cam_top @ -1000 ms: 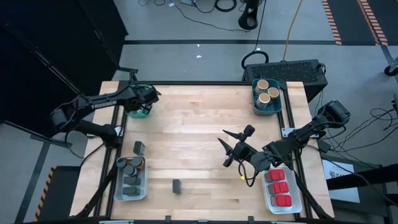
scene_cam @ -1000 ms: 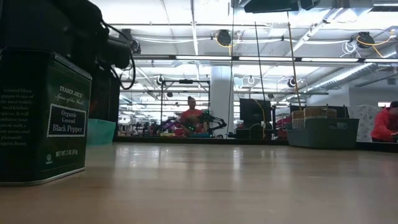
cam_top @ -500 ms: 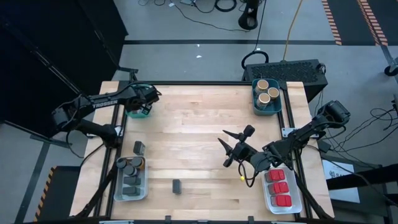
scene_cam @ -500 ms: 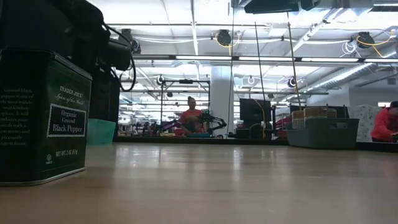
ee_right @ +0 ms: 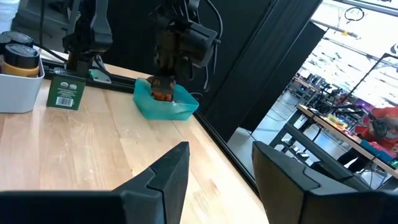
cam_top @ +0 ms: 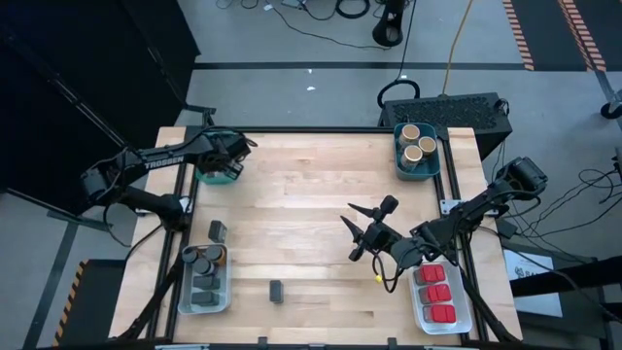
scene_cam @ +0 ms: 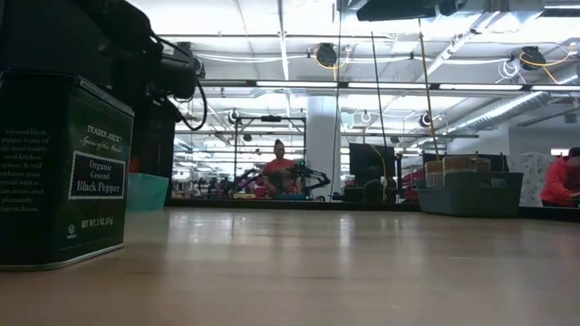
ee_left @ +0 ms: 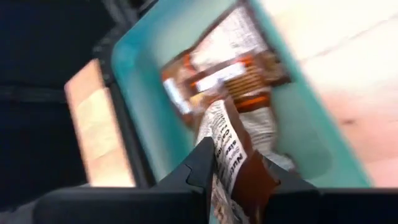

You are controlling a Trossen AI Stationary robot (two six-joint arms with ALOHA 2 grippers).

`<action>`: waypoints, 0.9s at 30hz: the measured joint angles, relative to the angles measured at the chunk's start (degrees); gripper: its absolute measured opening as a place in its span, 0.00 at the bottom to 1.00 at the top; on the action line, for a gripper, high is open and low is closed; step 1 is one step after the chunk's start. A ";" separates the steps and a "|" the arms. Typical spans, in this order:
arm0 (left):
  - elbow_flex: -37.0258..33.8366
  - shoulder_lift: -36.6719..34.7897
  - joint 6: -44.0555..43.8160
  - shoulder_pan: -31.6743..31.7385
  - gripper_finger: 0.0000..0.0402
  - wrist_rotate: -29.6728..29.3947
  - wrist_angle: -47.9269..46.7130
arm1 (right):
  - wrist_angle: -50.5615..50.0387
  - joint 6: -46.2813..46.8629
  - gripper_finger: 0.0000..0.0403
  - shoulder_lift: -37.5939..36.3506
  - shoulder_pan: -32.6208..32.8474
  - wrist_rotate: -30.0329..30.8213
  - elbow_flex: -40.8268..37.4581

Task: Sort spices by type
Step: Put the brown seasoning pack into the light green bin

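Observation:
My left gripper (cam_top: 231,161) hangs over the teal bin (cam_top: 210,176) at the table's far left, shut on a brown-orange printed spice packet (ee_left: 231,154). More packets (ee_left: 224,68) lie flat inside that bin (ee_left: 298,124). The right wrist view shows the held packet (ee_right: 163,93) reaching down into the bin (ee_right: 177,111). My right gripper (cam_top: 348,236) stands open and level over the middle of the table, holding nothing. A black pepper tin (cam_top: 276,291) stands on its base near the front edge, and another tin (cam_top: 218,231) stands at the left. My left gripper pinches one end of the packet (ee_left: 235,177) between its two fingers, which slant down from above. The packet hangs below the fingers over the bin's packets. Whether its lower end rests on them I cannot tell.
A white bin (cam_top: 204,292) with dark jars stands at the near left, a white bin (cam_top: 437,297) with red tins at the near right, and a teal bin (cam_top: 418,148) with tan cylinders at the far right. Bare wood lies between them.
My left gripper has turned a little at the wrist above the teal bin, staying in place with the packet still in its fingers.

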 joint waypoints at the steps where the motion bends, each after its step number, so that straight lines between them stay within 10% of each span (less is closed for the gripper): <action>1: 0.00 0.00 0.90 0.00 0.13 1.04 0.78 | -0.14 -0.02 0.40 0.00 0.00 0.00 0.00; 16: 0.00 0.00 2.86 0.00 0.52 5.06 1.17 | -0.59 0.17 0.40 0.00 0.00 0.00 0.00; 27: 3.23 -0.04 4.48 -0.39 0.59 7.49 -4.14 | -0.61 0.18 0.40 0.00 -0.06 0.00 0.00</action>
